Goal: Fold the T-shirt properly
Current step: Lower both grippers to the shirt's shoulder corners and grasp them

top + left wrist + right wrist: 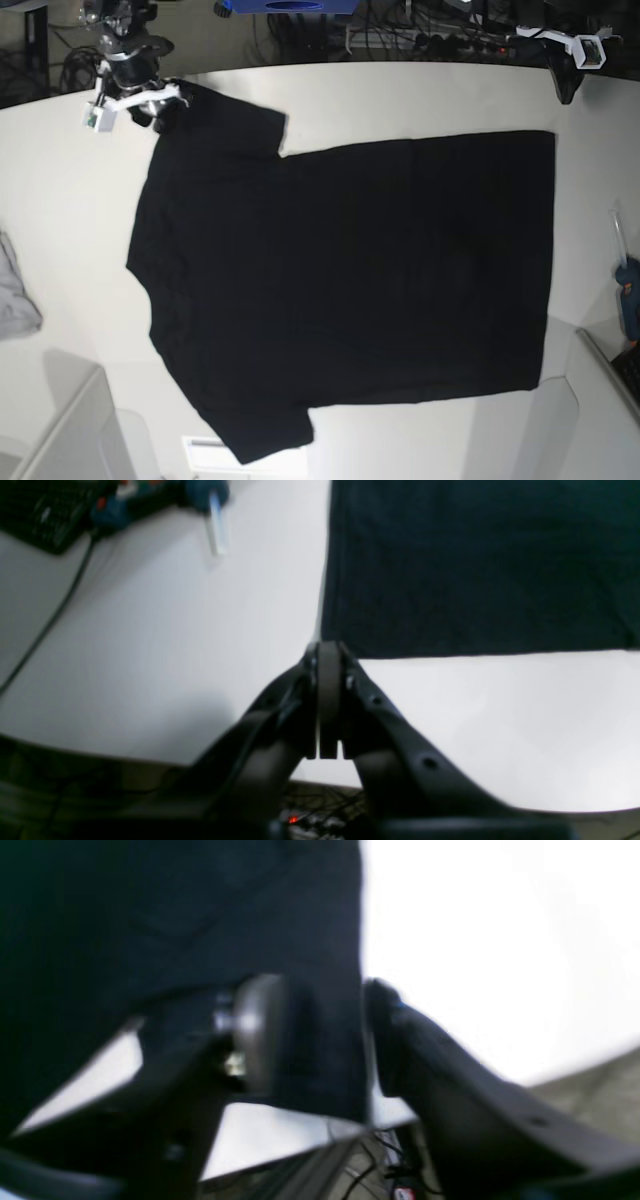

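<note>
The right gripper (320, 1040) sits at the far left of the table, its 2 fingers apart with nothing between them, above the edge of the black T-shirt (350, 280). In the base view this gripper (150, 108) is at the shirt's far sleeve, near the shoulder.

The left gripper (327, 650) has its 2 fingers pressed together with nothing between them, its tip just beside the corner of the shirt's hem (330, 645). In the base view only the arm's end (570, 55) shows at the far right, its fingers hard to make out.

The shirt lies spread flat on the white table (420, 90), plain side up, collar left, hem right. A grey cloth (15, 295) is cut off at the left edge.
</note>
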Tool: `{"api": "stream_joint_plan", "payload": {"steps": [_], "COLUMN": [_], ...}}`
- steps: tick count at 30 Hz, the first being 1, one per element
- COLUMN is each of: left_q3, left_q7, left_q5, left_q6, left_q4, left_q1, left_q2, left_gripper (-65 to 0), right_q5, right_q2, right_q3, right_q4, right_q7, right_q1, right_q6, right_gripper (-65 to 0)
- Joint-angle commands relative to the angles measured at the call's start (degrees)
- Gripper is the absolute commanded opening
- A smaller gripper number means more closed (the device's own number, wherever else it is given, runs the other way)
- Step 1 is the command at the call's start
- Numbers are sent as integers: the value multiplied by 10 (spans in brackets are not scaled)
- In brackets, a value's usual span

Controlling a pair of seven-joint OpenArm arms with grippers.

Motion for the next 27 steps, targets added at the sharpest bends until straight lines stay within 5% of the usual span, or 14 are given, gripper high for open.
{"api": "stream_joint_plan", "payload": {"steps": [1,8,11,14,19,27], "left_q3": [-8,-9,-9,-9,-15,-117], "left_q7": [-14,-15,-15,-14,49,205], "left_q5": [-2,-4,-57,-140,-216,-221], "left_q6": [6,5,5,0,-94,-235], "left_q4": [6,8,4,4,3,-33], "left_q1": [3,3,3,6,1,-78], "left_q2": [-5,-5,-5,-22,-49,2], "left_gripper": [-650,-650,-418,-285,-169,-222], "right_q5": [22,100,104,104,104,104], "right_q2": [12,52,57,57,57,49], "right_q3": [3,3,3,8,18,17], "right_q4": [5,-46,-73,-106,-131,-160], "right_q7": [6,-4,-4,-3,-3,-4], "right_q1": [5,50,57,67,67,66], "right_q6": [3,2,2,2,4,68], "right_gripper": [-305,-254,-254,-254,-254,-254]}}
